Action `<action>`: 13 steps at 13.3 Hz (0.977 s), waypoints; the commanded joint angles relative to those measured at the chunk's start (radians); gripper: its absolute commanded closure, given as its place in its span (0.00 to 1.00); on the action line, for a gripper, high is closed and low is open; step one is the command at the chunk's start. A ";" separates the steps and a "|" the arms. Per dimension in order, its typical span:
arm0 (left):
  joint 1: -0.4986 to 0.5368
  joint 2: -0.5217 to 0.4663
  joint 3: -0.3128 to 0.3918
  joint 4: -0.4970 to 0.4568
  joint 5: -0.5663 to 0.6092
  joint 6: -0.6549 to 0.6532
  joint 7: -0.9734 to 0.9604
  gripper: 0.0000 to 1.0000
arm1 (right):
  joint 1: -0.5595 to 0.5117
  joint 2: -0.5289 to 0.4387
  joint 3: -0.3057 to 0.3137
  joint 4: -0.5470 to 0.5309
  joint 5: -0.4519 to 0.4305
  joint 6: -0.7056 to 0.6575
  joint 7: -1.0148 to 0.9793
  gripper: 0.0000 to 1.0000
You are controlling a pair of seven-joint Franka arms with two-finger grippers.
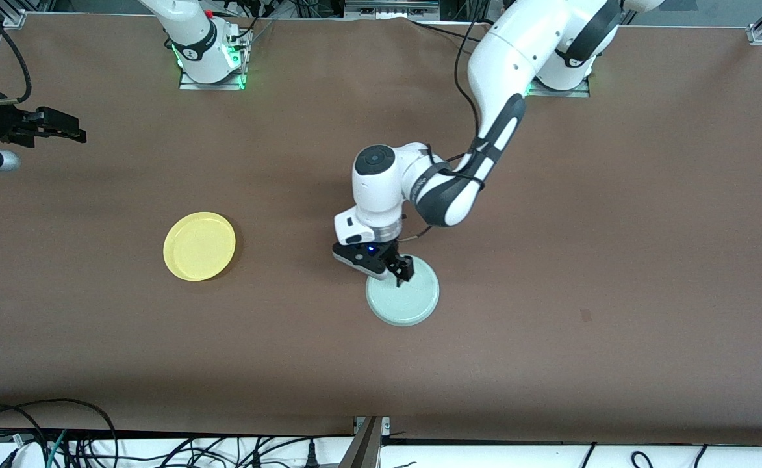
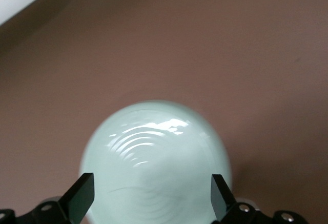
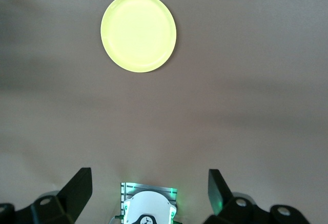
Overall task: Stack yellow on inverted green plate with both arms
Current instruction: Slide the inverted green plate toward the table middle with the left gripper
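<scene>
The left gripper [image 1: 405,268] is hovering open-fingered over the glossy, stiff, probably slippery mint-green round plate [image 1: 403,298], best pinched at its thin rim, while the right gripper [image 1: 62,127] is waiting open.

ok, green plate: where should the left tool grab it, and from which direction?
Probably the rim, from above. The green plate lies flat on the table, shallow with only a low rim, so one finger should go under the edge and one on the face. The left tool is open over the plate's edge farthest from the front camera, the closest place to pinch.
</scene>
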State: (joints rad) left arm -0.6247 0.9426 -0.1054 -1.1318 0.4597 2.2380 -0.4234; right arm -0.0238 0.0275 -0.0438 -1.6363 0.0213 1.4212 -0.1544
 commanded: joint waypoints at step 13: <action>0.256 -0.273 -0.025 -0.025 -0.322 -0.394 0.037 0.00 | 0.004 0.022 0.007 0.015 -0.011 0.002 0.006 0.00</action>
State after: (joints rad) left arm -0.3922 0.7653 -0.1213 -1.1248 0.1629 1.9322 -0.4005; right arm -0.0232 0.0336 -0.0418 -1.6355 0.0211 1.4255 -0.1545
